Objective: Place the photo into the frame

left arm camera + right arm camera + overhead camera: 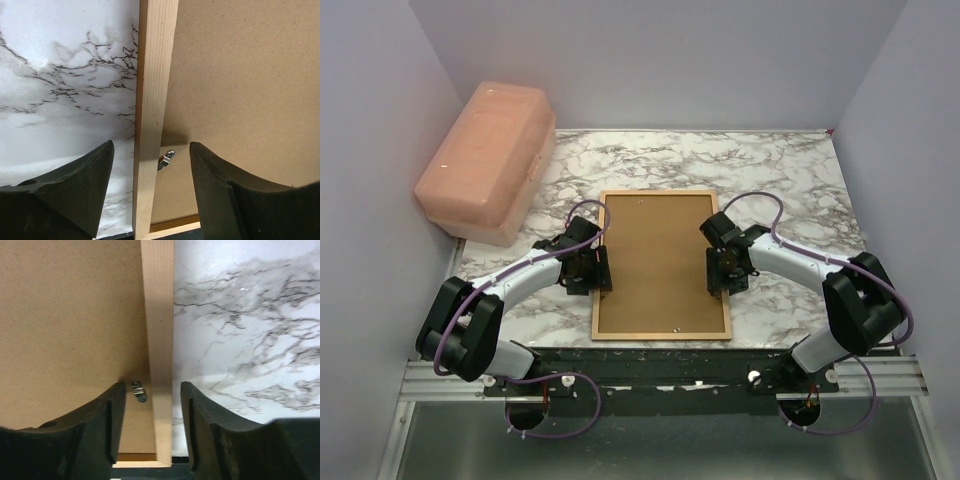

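The thin wooden frame is lying flat on the marbled table.
The left gripper and right gripper are each straddling a pale, grainy side rail, jaws apart; a matte brown backing board is filling the rectangle.

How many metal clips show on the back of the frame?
2. The left-rail clip lies on the frame below the open left end effector; the right-rail clip below the open right end effector. Others may be hidden or too small.
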`<state>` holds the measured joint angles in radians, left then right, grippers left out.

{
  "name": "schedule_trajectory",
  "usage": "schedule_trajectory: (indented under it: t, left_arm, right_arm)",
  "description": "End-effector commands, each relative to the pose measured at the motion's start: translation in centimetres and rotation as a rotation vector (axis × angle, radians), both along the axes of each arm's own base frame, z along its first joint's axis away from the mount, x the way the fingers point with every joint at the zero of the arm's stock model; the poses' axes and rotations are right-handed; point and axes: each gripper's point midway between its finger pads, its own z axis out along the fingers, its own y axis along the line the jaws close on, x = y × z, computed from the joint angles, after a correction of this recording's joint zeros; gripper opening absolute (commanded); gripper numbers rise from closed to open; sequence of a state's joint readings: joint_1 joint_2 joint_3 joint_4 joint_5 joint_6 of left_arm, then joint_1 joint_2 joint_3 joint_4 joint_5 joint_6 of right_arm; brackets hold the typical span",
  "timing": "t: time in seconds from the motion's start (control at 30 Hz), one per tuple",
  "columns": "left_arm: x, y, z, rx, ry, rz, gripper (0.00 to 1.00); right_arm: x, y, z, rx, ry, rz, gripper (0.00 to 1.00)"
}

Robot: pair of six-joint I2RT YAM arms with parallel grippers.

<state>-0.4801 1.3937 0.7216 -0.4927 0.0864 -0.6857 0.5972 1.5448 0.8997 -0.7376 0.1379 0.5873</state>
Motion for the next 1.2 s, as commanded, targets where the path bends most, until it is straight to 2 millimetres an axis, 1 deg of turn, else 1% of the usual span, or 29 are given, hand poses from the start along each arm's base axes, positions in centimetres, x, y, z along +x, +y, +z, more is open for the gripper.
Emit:
schedule_trajectory:
  t: [0.0, 0.1, 0.2, 0.27, 0.3, 0.4, 0.5, 0.53, 0.63, 0.67, 0.7, 0.73, 0.77, 0.83, 0.93, 1.07, 1.17]
  left_arm:
    - [-0.4, 0.6, -0.8, 0.043, 0.023, -0.002, 0.63]
    - [-0.5, 0.6, -0.8, 0.043, 0.024, -0.002, 0.63]
    - [-0.5, 0.6, -0.8, 0.044, 0.024, -0.001, 0.63]
    - [-0.4, 0.6, -0.8, 0.044, 0.023, -0.001, 0.63]
    - [-0.4, 0.6, -0.8, 0.044, 0.024, -0.001, 0.63]
    - [-0.4, 0.6, -0.8, 0.043, 0.025, -0.002, 0.63]
    - [-0.4, 0.5, -0.5, 0.04, 0.02, -0.003, 0.63]
    - [-0.3, 0.5, -0.4, 0.037, 0.015, -0.002, 0.63]
    - [-0.3, 0.4, 0.1, 0.024, 0.005, -0.007, 0.64]
    - [-0.2, 0.4, 0.3, 0.02, -0.001, -0.005, 0.64]
    - [-0.2, 0.3, 0.6, 0.012, -0.007, -0.007, 0.65]
    - [-0.1, 0.3, 0.7, 0.007, -0.011, -0.006, 0.65]
    - [0.0, 0.2, 0.9, 0.001, -0.014, -0.005, 0.65]
    - [0.0, 0.3, 1.1, -0.011, -0.019, -0.003, 0.65]
    - [0.2, 0.4, 1.5, -0.027, -0.028, 0.001, 0.65]
    - [0.4, 0.6, 1.8, -0.038, -0.037, 0.009, 0.65]
    - [0.4, 0.6, 1.8, -0.044, -0.039, 0.009, 0.65]
  right_arm:
    - [-1.5, -0.9, -1.6, -0.041, 0.046, 0.001, 0.47]
    - [-1.8, -0.9, -2.3, -0.051, 0.074, 0.008, 0.27]
    - [-1.6, -1.6, -2.2, -0.092, 0.064, 0.0, 0.13]
    - [-1.1, -2.0, -1.9, -0.117, 0.049, -0.005, 0.03]
    - [-0.9, -2.1, -1.7, -0.127, 0.041, -0.005, 0.01]
    - [-0.2, -2.4, -1.2, -0.152, 0.014, -0.01, 0.01]
    - [0.0, -1.6, -1.1, -0.116, 0.013, 0.004, 0.01]
    - [0.0, -1.2, -1.0, -0.096, 0.015, 0.011, 0.03]
    - [0.3, 0.7, 0.0, 0.01, -0.003, 0.029, 0.38]
    - [0.5, 1.3, 0.5, 0.046, -0.02, 0.031, 0.46]
    - [0.8, 1.9, 1.0, 0.081, -0.035, 0.032, 0.58]
    - [1.3, 2.3, 1.8, 0.108, -0.059, 0.029, 0.68]
    - [1.6, 2.7, 2.3, 0.13, -0.072, 0.03, 0.76]
    - [2.7, 3.3, 3.2, 0.169, -0.099, 0.026, 0.87]
    - [4.6, 3.5, 4.0, 0.224, -0.115, 0.008, 0.97]
    - [7.6, 4.1, 4.7, 0.366, -0.116, -0.029, 0.99]
    - [10.3, 3.8, 4.7, 0.39, -0.138, -0.061, 0.99]
